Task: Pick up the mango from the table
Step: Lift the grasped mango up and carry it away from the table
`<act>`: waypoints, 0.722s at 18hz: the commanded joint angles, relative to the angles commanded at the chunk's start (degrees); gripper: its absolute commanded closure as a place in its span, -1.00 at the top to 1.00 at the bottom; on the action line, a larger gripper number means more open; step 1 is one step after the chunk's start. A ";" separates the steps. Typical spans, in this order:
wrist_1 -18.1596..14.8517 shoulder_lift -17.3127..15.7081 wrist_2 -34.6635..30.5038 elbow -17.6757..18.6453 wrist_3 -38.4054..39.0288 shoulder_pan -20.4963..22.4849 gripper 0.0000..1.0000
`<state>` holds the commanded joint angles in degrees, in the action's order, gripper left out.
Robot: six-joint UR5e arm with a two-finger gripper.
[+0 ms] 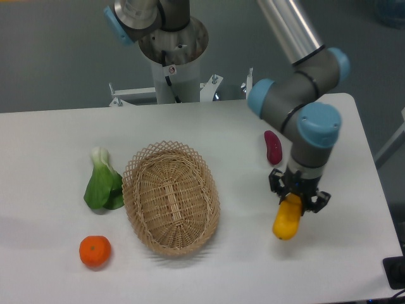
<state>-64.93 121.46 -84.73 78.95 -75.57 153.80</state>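
- While it spans nearly the whole view, the table [57, 145] is a flat white top with rounded corners; everything else rests on it or hangs over it
- the UR5e arm [297, 101] reaches down from the upper middle over the right side of the tabletop; its grey links and blue joint caps end in a wrist pointing straight down
- the wicker basket [171, 197] lies near the centre, an oval woven shell, open side up
- the bok choy [103, 182] lies just left of the basket, white stem toward the back, green leaves toward the front; whether it touches the rim is unclear
- the mango [287, 218] is yellow-orange and elongated, right of the basket and well apart from it; its upper end is between the fingers and its lower end points down and slightly left; a faint shadow sits below it, so it looks lifted off the surface
- the gripper [297, 197] is black, with its two fingers clamped on the upper end of the mango
- the orange [95, 251] sits at the front left, near the bok choy and apart from the basket
- the dark red oblong vegetable [273, 145] lies behind the gripper, beside the arm's lower link
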 joint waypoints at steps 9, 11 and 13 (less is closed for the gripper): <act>-3.96 3.08 -0.79 -8.19 -5.98 2.99 -0.33; -6.34 3.43 -0.79 -10.21 -8.53 3.78 -0.32; -8.10 4.22 -0.79 -12.58 -9.07 4.48 -0.31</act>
<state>-73.03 125.68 -85.52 66.37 -84.64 158.29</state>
